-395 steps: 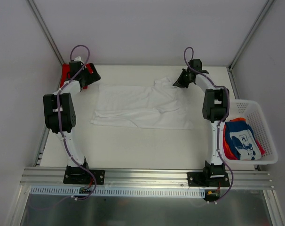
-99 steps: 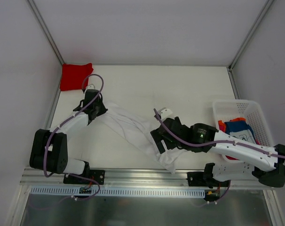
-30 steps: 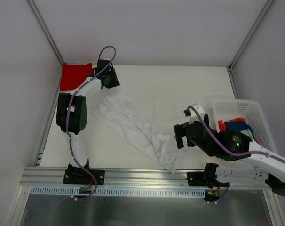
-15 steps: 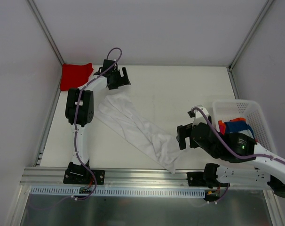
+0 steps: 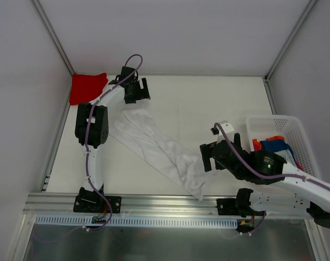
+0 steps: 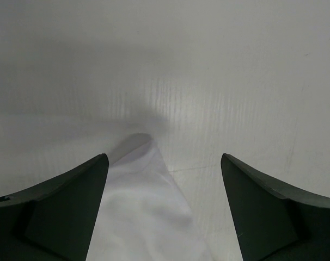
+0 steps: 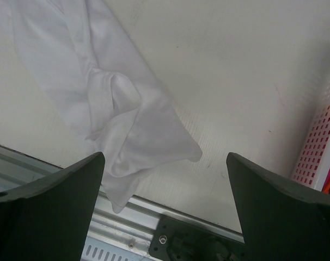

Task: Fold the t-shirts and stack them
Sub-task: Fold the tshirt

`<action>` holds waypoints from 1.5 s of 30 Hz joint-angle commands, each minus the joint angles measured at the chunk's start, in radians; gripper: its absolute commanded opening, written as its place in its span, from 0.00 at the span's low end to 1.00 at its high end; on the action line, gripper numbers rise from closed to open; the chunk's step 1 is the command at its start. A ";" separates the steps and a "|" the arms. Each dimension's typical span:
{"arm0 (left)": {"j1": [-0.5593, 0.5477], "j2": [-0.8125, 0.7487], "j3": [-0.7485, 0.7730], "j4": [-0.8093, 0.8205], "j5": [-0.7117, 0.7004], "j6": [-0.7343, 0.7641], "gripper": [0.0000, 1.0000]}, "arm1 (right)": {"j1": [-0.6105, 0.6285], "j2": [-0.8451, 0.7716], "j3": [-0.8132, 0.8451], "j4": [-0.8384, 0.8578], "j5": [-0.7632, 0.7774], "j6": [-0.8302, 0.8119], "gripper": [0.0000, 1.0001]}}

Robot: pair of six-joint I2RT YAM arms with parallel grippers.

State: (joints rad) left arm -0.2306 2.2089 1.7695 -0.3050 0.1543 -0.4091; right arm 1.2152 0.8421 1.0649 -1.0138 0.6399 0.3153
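The white t-shirt (image 5: 157, 148) lies as a long folded strip running diagonally from back left to the front rail. My left gripper (image 5: 140, 92) hovers open just beyond its far end; in the left wrist view the cloth's tip (image 6: 140, 206) lies loose on the table between the spread fingers of that gripper (image 6: 164, 159). My right gripper (image 5: 205, 157) is open above the table beside the strip's rumpled near end (image 7: 116, 109), and nothing sits between the fingers of the right gripper (image 7: 165, 156). A folded red t-shirt (image 5: 87, 88) rests in the back left corner. The blue t-shirt (image 5: 274, 145) and the orange-red one (image 5: 256, 144) lie in the basket.
The white mesh basket (image 5: 274, 120) stands at the table's right edge, and its wall (image 7: 317, 147) is close on the right of my right gripper. The metal front rail (image 7: 154, 215) runs just under the white shirt's near end. Frame posts stand at both back corners.
My left gripper has opened and let go of the white shirt's far end, then shifted a little right. My right arm has edged slightly left and stays open.
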 commanded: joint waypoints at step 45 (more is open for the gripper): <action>-0.119 0.080 0.062 -0.197 -0.331 -0.143 0.24 | -0.019 -0.178 -0.126 0.034 -0.008 -0.010 1.00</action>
State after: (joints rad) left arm -0.3473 2.2581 1.7954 -0.4778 -0.1722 -0.5426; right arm 1.2011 0.6762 0.9493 -0.9726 0.6273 0.3134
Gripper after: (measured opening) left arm 0.437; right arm 0.993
